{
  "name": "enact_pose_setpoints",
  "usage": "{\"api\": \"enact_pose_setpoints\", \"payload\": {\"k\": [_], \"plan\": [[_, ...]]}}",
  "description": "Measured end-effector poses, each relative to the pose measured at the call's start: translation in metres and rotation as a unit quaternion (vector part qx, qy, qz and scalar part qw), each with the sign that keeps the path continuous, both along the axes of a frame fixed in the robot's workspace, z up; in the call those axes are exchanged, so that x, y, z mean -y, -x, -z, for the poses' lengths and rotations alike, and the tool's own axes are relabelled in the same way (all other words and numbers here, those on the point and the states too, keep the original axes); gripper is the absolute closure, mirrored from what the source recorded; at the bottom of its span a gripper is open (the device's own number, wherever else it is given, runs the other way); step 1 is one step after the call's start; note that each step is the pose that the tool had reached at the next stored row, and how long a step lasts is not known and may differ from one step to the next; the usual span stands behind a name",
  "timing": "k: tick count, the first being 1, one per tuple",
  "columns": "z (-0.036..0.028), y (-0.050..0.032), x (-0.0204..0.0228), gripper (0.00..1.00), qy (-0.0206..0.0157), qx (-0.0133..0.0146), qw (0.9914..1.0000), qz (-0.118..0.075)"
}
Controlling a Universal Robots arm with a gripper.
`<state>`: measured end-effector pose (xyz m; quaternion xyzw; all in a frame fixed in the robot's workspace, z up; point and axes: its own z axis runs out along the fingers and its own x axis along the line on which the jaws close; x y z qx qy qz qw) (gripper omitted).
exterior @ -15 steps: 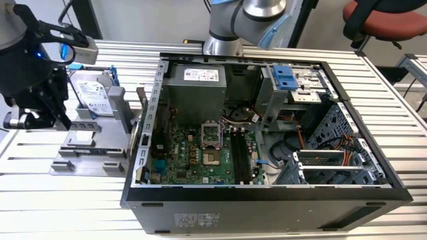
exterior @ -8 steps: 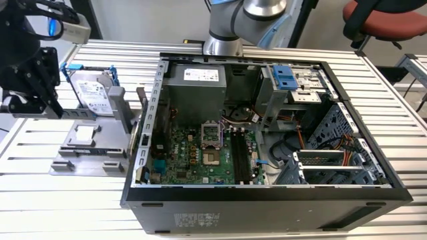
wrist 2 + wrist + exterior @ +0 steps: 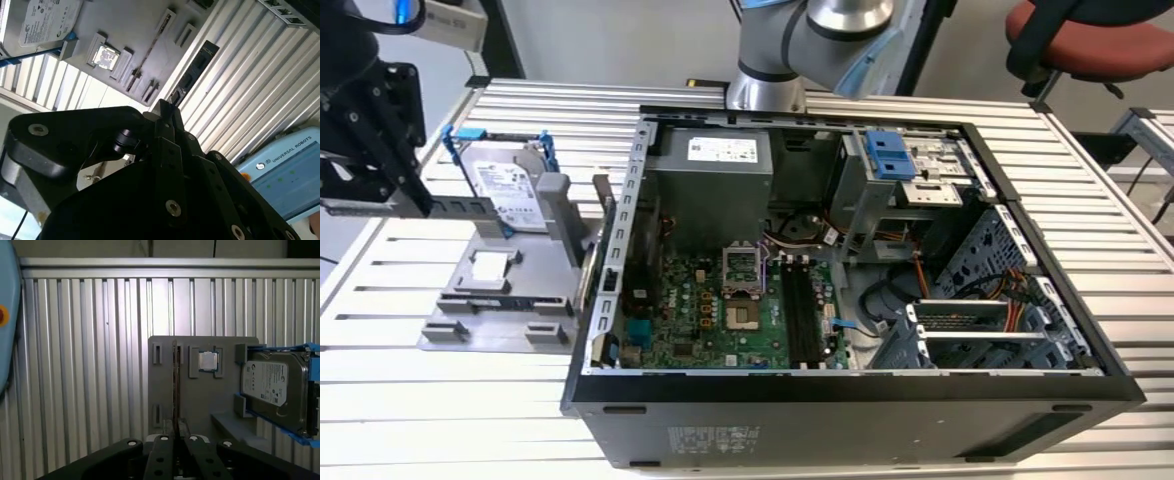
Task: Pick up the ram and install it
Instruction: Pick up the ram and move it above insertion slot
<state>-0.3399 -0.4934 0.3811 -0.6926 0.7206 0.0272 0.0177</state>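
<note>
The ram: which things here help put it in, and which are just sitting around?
For the job: the ram, held up above the bench; the gripper, holding it; the black memory slots in the open computer case.
Just sitting around: the hard drive in its blue frame; the small square chip on the holder; the red chair.

The ram (image 3: 175, 382) loses its nearest end behind the gripper (image 3: 175, 425); the hard drive (image 3: 272, 385) beyond it runs off the picture's edge.

Robotics lab: slatted aluminium bench (image 3: 1121, 250), opened computer case (image 3: 854, 420), grey parts fixture (image 3: 494, 310), robot arm (image 3: 774, 60).
</note>
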Motion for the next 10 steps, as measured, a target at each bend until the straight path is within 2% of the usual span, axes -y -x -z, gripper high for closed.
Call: {"api": "enact_pose_setpoints", "payload": {"k": [2,10], "plan": [[-0.0001,-0.0047,0.0000,1.00,0.0001,-0.0002,1.00000,0.000],[-0.0001,-0.0406,0.0000,1.00,0.0000,-0.0022,1.00000,0.000]]}}
